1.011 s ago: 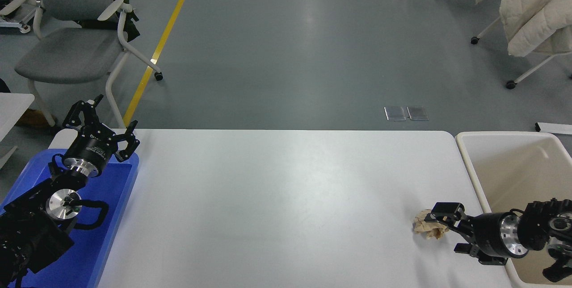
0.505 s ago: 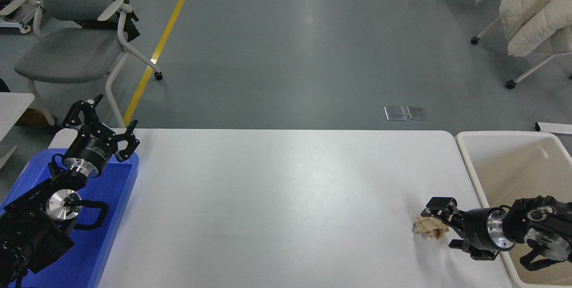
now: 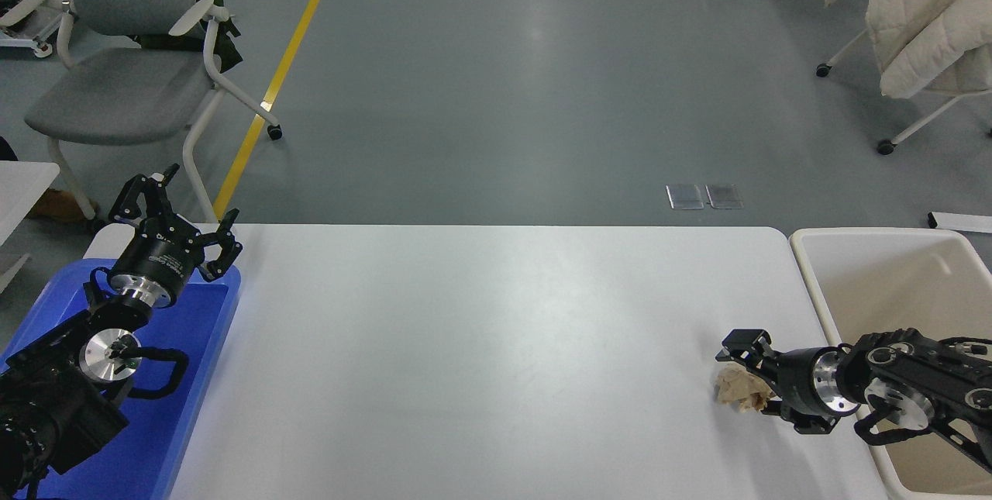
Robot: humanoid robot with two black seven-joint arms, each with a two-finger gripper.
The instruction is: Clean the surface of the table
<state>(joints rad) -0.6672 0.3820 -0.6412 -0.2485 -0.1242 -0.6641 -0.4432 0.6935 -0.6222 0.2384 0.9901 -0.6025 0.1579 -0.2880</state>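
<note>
White matte table surface (image 3: 480, 345) fills the lower middle of the view, its near edge cut off by the bottom of the picture. Bare except for one crumpled tan paper wad (image 3: 735, 390) near the right edge.

Right gripper (image 3: 750, 380) comes in low from the right, arm reaching across the near corner of the bin (image 3: 814, 283). Fingers straddle the wad: one black finger (image 3: 742, 343) on its far side, the other on its near side, mostly hidden behind the wad and the wrist. They are open, not pressed tight on the paper, only bracketing it. Wad appears to rest on the table.

Cream bin sits just beside the table's right end; its right side and near part are cut off by the frame and partly hidden by the arm.

Left gripper (image 3: 180, 222) parked at lower left above the far end of the blue tray (image 3: 201, 360), fingers spread apart, holding nothing. Tray is largely covered by the left arm and cropped at the bottom left corner.

Beyond the table: grey floor, a grey chair (image 3: 116, 89) at upper left, a cream coat (image 3: 922, 12) at upper right, cut off by the frame.
</note>
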